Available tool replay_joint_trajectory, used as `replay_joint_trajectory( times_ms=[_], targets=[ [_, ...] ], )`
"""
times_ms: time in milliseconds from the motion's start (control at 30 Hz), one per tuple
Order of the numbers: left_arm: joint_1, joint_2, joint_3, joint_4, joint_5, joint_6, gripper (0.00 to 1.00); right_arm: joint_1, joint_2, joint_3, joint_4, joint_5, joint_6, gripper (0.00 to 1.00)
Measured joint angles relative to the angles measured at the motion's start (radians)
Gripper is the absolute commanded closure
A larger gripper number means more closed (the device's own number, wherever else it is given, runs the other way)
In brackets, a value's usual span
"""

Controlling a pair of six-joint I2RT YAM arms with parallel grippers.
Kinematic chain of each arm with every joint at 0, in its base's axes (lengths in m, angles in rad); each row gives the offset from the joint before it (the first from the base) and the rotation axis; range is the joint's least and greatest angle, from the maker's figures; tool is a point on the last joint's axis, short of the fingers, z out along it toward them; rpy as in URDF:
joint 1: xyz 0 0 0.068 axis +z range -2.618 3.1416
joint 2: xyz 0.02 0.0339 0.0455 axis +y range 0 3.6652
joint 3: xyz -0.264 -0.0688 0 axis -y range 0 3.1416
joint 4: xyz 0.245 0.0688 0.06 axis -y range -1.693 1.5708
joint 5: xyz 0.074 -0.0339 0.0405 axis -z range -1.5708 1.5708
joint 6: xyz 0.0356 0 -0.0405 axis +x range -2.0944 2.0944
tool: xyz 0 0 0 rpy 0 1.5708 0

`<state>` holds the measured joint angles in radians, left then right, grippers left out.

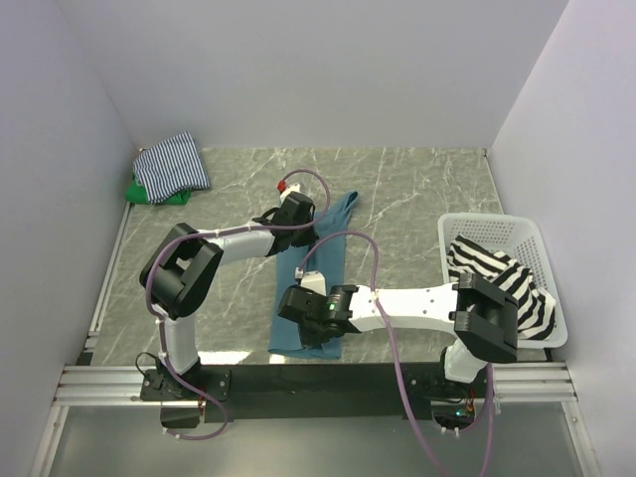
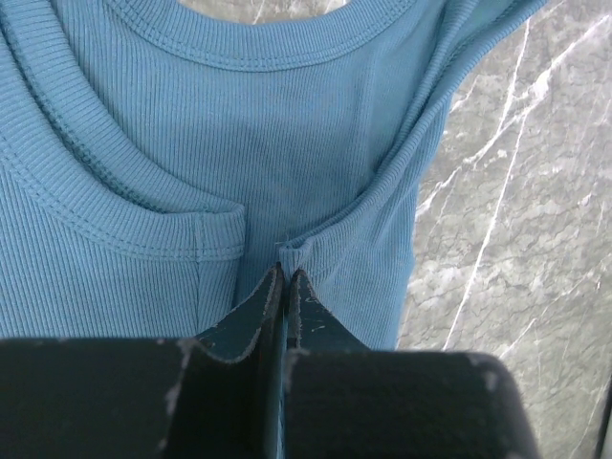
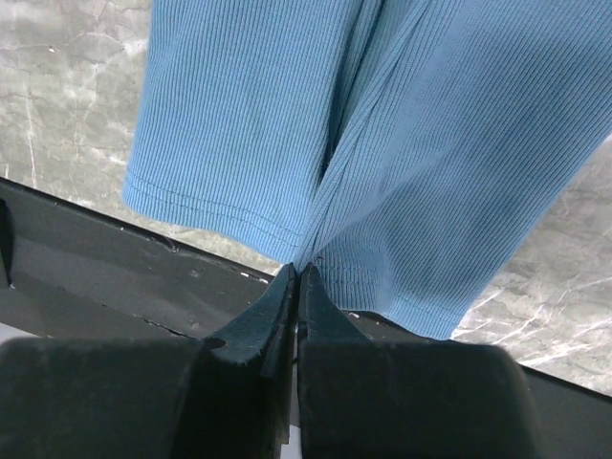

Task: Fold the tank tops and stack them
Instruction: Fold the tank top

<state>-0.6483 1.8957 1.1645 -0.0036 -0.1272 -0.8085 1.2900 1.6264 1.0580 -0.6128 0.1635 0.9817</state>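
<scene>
The teal-blue tank top (image 1: 318, 270) lies as a long narrow strip down the middle of the table. My left gripper (image 1: 298, 221) is shut on its strap end; the left wrist view shows the jaws (image 2: 286, 273) pinching the cloth (image 2: 268, 143) below the neckline. My right gripper (image 1: 306, 316) is shut on the hem end; the right wrist view shows the jaws (image 3: 297, 273) pinching the hem (image 3: 382, 143). The thin navy-white striped top (image 1: 172, 166) lies folded on the green top (image 1: 149, 193) at the far left. The bold black-white striped top (image 1: 502, 283) hangs in the basket.
A white lattice basket (image 1: 487, 227) stands at the right edge of the table. A black rail (image 1: 328, 378) runs along the near edge, also in the right wrist view (image 3: 115, 268). Grey walls close in the table on three sides.
</scene>
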Motion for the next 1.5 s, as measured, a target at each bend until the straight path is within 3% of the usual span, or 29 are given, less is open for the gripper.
replay_joint_trajectory(
  times_ms=[67,167,200,300,633,800,933,1100,1300,1500],
  targets=[
    [0.000,0.000,0.000,0.000,0.001,0.000,0.94,0.000,0.000,0.000,0.000,0.000,0.000,1.00],
    [0.002,0.000,0.000,0.002,0.010,0.000,0.75,0.000,0.000,-0.002,0.002,0.000,0.000,0.79],
    [0.002,0.000,0.000,0.004,0.013,0.003,0.70,0.001,0.000,-0.003,0.005,0.000,-0.001,0.67],
    [0.003,0.000,-0.002,0.019,0.026,0.004,0.59,0.004,-0.005,-0.009,0.020,0.000,-0.008,0.55],
    [0.023,-0.019,-0.001,0.025,0.043,0.002,0.55,-0.020,-0.160,-0.034,0.027,0.056,-0.006,0.54],
    [0.035,-0.056,0.005,0.023,0.051,0.002,0.46,-0.262,-0.320,-0.096,0.032,0.071,-0.036,0.54],
    [0.038,-0.098,0.004,0.023,0.051,-0.010,0.48,-0.491,-0.344,-0.072,0.054,0.092,-0.105,0.54],
    [0.038,-0.203,-0.057,0.008,0.043,-0.056,0.57,-0.690,-0.177,0.092,0.101,0.083,-0.209,0.54],
    [0.000,-0.361,-0.179,-0.079,-0.008,-0.107,0.71,-0.820,0.167,0.432,0.116,0.080,-0.317,0.54],
    [-0.143,-0.389,-0.271,-0.117,-0.027,-0.156,0.91,-0.870,0.449,0.743,0.063,0.083,-0.379,0.54]
  ],
)
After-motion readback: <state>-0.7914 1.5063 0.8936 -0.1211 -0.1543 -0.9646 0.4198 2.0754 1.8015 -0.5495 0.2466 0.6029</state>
